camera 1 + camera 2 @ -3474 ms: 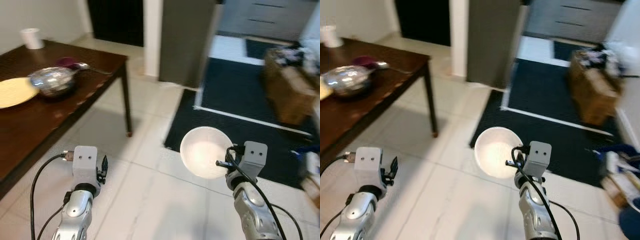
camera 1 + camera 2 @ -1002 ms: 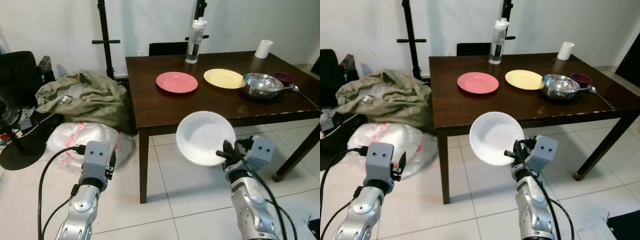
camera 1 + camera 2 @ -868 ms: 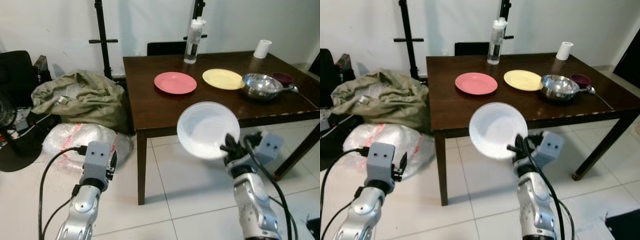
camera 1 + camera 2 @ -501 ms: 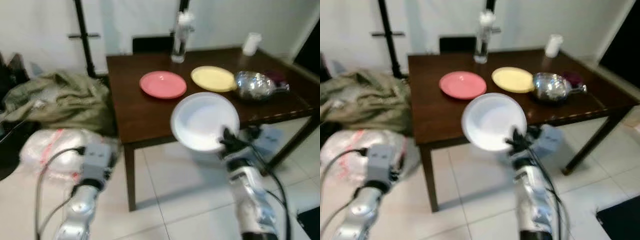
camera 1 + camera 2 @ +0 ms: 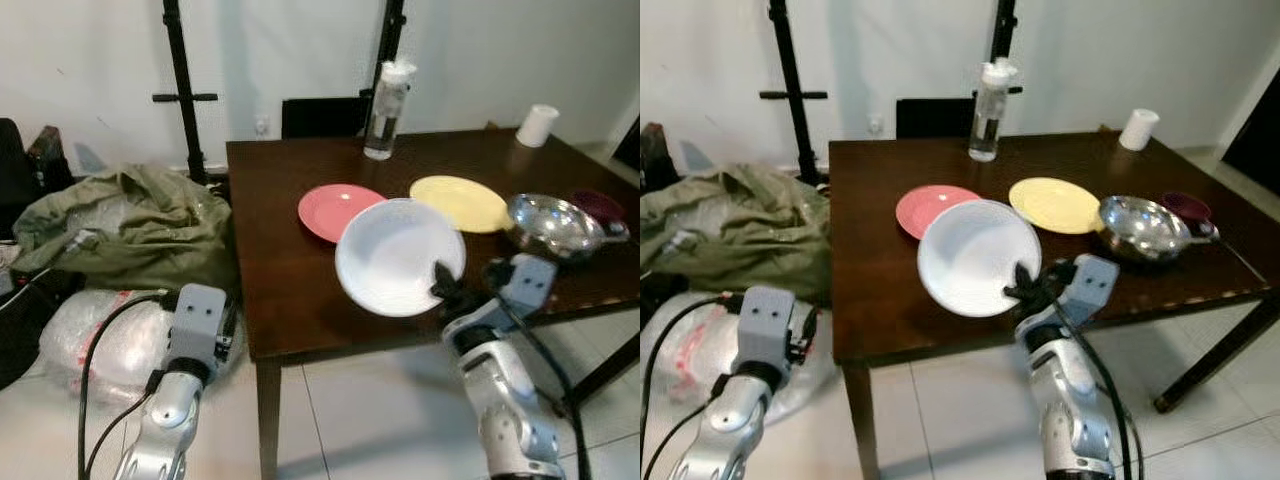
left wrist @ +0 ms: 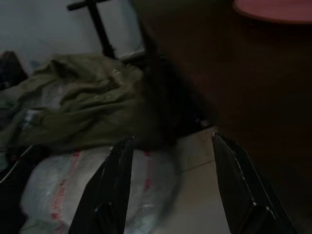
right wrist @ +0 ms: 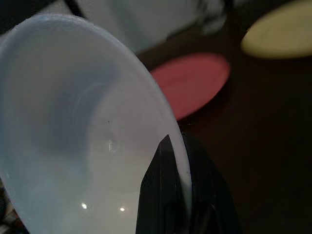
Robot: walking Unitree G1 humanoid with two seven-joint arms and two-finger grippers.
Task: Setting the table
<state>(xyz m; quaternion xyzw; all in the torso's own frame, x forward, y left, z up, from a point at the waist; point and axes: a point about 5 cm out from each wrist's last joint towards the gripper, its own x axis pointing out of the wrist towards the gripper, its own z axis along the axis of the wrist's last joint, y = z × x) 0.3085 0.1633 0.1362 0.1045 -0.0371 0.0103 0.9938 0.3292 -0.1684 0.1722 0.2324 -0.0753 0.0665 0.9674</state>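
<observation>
My right gripper (image 5: 443, 284) is shut on the rim of a white bowl (image 5: 395, 256), holding it tilted over the near part of the dark wooden table (image 5: 285, 290). In the right wrist view the bowl (image 7: 73, 141) is pinched between the black fingers (image 7: 168, 195). Behind it on the table lie a red plate (image 5: 325, 208) and a yellow plate (image 5: 460, 202). My left gripper (image 6: 170, 209) is open and empty, low beside the table's left edge over the floor.
A steel bowl (image 5: 555, 224), a dark small bowl (image 5: 600, 205), a clear bottle (image 5: 385, 97) and a white paper roll (image 5: 538, 125) stand on the table. A green bag (image 5: 130, 225) and a plastic-wrapped bundle (image 5: 95, 335) lie on the floor at left. A black stand (image 5: 185, 90) and a chair (image 5: 320, 117) are behind.
The camera has come closer to the table. My right gripper has lifted the white bowl, and it now hangs over the tabletop in front of the red plate.
</observation>
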